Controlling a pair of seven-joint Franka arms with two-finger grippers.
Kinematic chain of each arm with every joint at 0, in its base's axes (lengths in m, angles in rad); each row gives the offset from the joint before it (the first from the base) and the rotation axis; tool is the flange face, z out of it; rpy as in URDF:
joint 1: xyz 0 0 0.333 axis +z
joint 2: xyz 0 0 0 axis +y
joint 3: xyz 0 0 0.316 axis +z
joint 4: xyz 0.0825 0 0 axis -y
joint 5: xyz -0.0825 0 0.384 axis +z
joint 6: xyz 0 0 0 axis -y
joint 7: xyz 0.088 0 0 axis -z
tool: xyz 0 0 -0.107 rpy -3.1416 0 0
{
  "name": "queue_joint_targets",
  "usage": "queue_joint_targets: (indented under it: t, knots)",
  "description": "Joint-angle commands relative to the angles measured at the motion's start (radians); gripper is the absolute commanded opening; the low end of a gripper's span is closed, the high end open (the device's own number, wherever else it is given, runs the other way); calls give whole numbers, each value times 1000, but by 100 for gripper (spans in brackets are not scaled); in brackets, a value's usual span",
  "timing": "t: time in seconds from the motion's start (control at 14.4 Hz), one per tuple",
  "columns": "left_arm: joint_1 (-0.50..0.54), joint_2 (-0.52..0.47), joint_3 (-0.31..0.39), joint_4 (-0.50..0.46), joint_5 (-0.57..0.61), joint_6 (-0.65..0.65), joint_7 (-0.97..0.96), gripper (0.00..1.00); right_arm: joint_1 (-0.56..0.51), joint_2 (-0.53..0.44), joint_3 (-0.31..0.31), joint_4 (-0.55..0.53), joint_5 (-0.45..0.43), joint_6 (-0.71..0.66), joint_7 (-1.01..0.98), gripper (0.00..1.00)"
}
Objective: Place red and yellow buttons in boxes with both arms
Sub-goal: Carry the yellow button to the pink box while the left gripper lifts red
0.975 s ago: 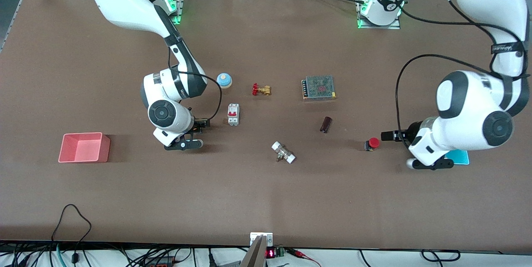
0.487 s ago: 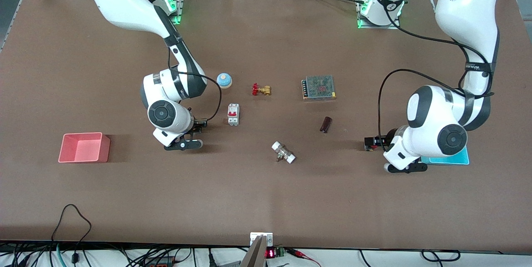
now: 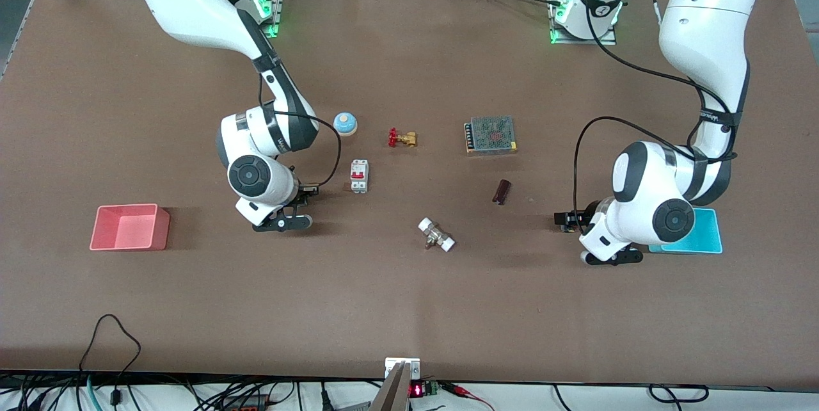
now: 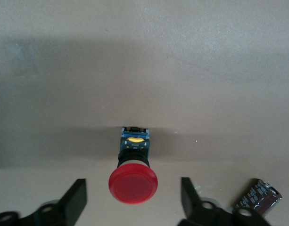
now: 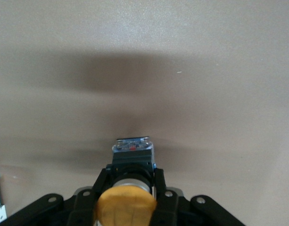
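The pink box sits toward my right arm's end of the desk, with open room between it and my right gripper, whose fingers are clamped on the yellow button low over the desk, ready to carry. My left gripper straddles the red button, fingers spread apart on either side, so closing should catch it. The cyan box lies just beside that arm, a short carry.

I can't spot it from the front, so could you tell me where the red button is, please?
The red button stands on the table between the left claw's open fingers, beside the cyan box, hidden under the left arm in the front view.
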Motion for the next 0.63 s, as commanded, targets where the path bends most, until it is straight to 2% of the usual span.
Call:
queue_joint_targets:
  t: [0.0, 0.21, 0.35, 0.56]
  knots:
    - [-7, -14, 5, -10, 15, 13, -11, 72, -8, 3, 3, 20, 10, -5, -8, 28]
    - [-7, -14, 5, -6, 15, 15, -11, 56, -24, -41, -4, 26, 9, -13, -20, 27]
    - [-9, -14, 5, -5, 15, 15, -11, 51, -49, -87, -11, 28, -1, -39, -20, 27]
    - [-7, -14, 5, -2, 15, 15, -10, 39, -110, -146, -69, 58, -5, -117, -64, 27]
